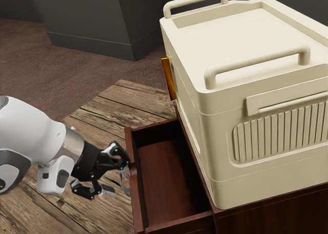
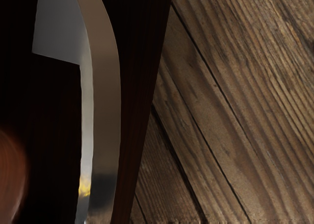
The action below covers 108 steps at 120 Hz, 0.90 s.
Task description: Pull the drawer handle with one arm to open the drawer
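My gripper (image 1: pixel 117 175) is at the outer side of the drawer front in the exterior view, its two black fingers spread wide apart. The dark reddish-brown drawer (image 1: pixel 163 175) stands pulled out from the cabinet, with its inside showing. A silvery curved handle (image 1: pixel 124 183) is on the drawer front, close beside the fingertips; whether they touch it I cannot tell. From the wrist view, the metal handle (image 2: pixel 105 111) curves lengthwise across the dark drawer front (image 2: pixel 54 116).
A large cream case (image 1: pixel 215 116) with raised bars stands on the cabinet (image 1: pixel 271 213). An orange-brown piece (image 1: pixel 168 79) sticks out from its side. Wooden planks (image 1: pixel 87 142) lie below my arm. A blurred reddish rounded shape (image 2: pixel 10 180) appears at the wrist view's edge.
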Motion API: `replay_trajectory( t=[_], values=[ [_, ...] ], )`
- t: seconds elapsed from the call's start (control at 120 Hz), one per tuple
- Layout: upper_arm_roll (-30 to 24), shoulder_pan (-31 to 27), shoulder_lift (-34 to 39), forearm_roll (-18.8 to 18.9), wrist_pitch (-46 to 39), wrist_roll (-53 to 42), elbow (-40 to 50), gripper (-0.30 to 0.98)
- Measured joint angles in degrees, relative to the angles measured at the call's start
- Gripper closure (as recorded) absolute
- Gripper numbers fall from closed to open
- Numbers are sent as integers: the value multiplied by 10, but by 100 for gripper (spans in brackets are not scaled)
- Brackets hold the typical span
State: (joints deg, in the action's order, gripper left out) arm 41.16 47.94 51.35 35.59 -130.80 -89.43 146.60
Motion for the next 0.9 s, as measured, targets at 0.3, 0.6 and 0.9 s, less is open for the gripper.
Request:
replay_trajectory(
  t=[0.3,0.6,0.9],
  values=[
    [-9,-15,12,-6,11,1,5,42],
    [-17,-18,14,-6,17,2,5,36],
    [-23,-19,16,-7,16,2,11,31]
  ],
)
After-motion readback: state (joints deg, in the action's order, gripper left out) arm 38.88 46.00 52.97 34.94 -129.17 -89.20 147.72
